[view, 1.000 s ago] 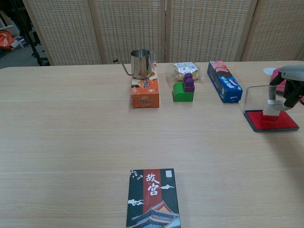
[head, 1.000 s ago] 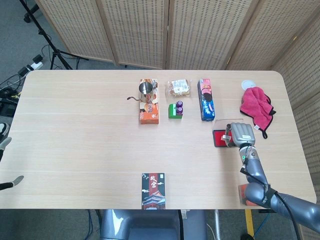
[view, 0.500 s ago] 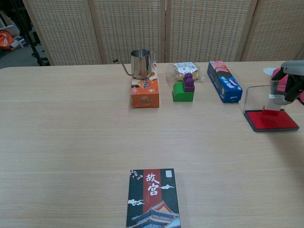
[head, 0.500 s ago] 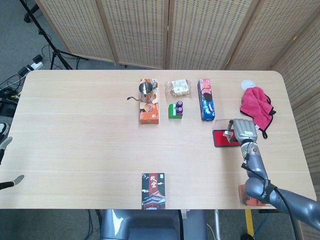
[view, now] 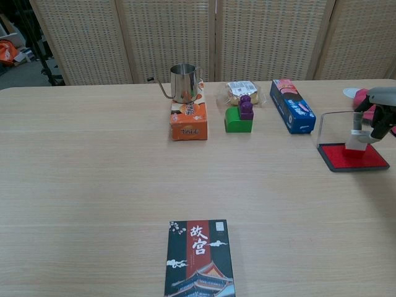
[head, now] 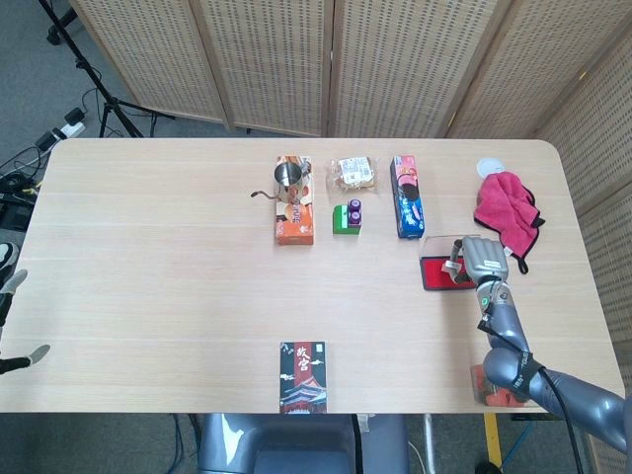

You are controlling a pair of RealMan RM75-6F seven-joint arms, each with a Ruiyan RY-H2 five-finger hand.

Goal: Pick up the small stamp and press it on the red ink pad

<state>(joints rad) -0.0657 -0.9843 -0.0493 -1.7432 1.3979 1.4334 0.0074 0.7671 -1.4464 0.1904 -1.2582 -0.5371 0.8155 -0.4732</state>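
Your right hand [view: 378,114] pinches the small stamp [view: 356,139] between its fingers and holds it upright, the stamp's foot down on the red ink pad [view: 352,157]. In the head view the same hand [head: 483,259] sits over the right part of the pad [head: 434,273], whose clear lid stands open on the far side of your hand. Just beyond your hand, further right, lies the pink cloth [head: 506,212]. To the left of your hand lies the blue biscuit box [view: 292,105], then the green and purple block [view: 239,116] and the steel kettle [view: 183,83] on the orange box [view: 188,122]. Your left hand [head: 12,326] barely shows at the frame edge; its fingers are spread open.
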